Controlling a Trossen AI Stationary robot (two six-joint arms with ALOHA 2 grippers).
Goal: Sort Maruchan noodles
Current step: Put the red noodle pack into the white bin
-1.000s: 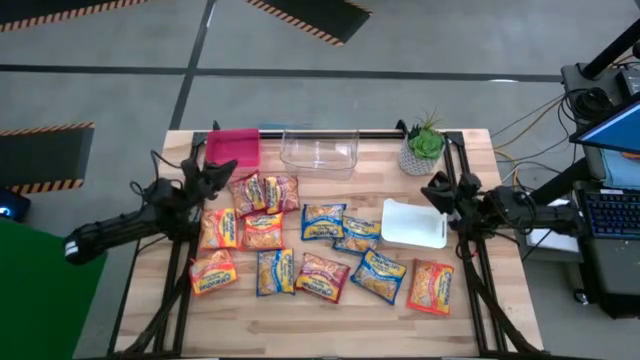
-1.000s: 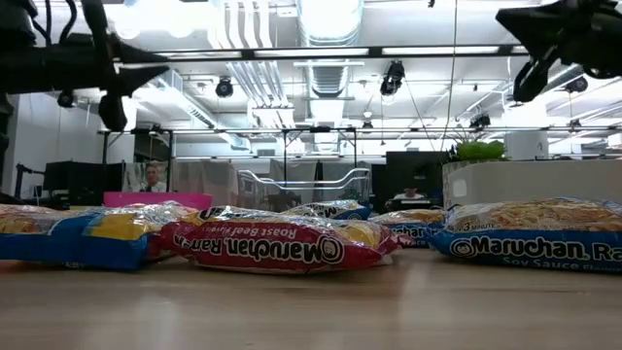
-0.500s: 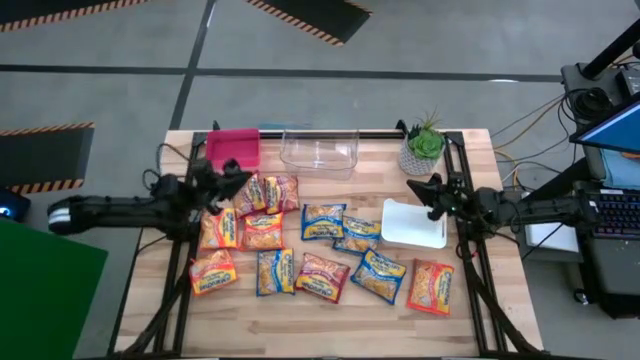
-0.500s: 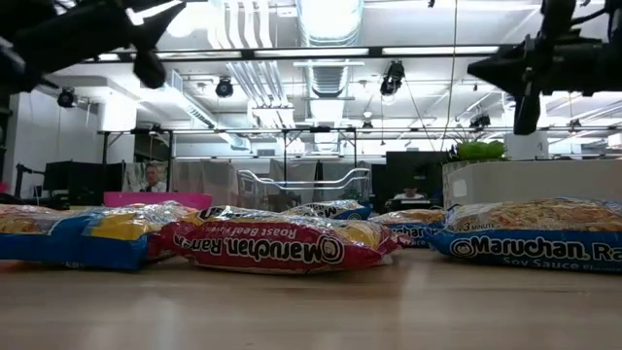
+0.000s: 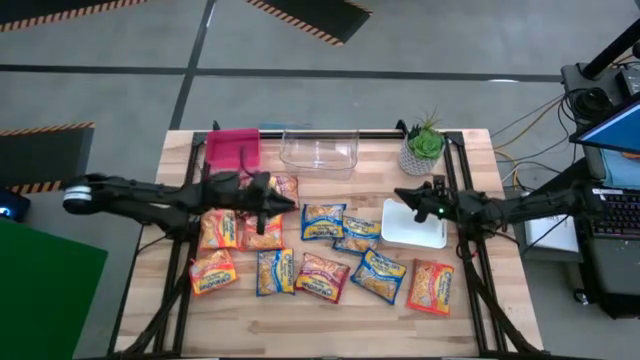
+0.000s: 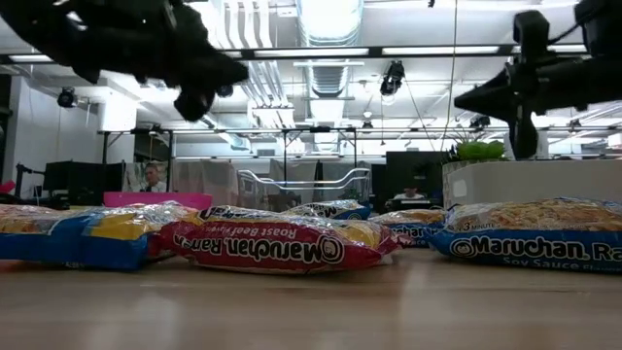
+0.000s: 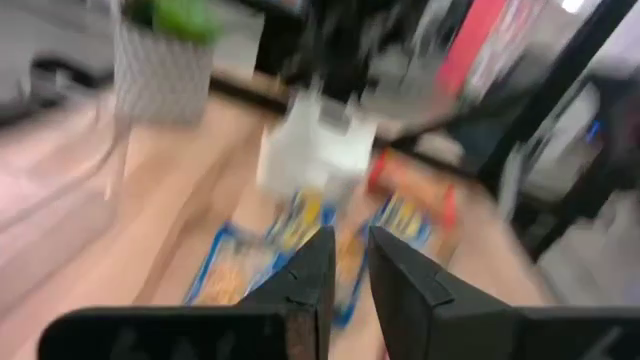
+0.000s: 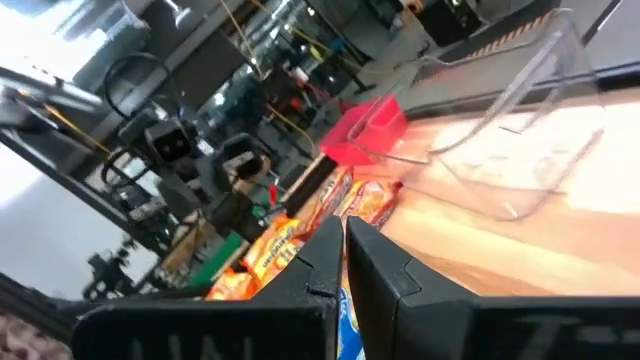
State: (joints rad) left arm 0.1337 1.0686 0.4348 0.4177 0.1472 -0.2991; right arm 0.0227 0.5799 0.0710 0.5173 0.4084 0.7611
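on a light wooden slatted table [image 5: 330, 310] in a workshop with grey floor, flat yellow-orange plastic noodle packets [image 5: 325, 275] lie scattered below the left gripper [image 5: 287, 203], nearly clenched and empty, and beside the right gripper [image 5: 400, 194], clenched empty over a white tray [image 5: 425, 232].

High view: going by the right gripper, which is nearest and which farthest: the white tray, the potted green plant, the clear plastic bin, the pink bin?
From the right gripper, shut, hovering at the white tray's left edge:
1. White rectangular tray, right beside it.
2. Potted green plant, at the table's back right.
3. Clear plastic bin, back centre.
4. Pink bin, back left, farthest.
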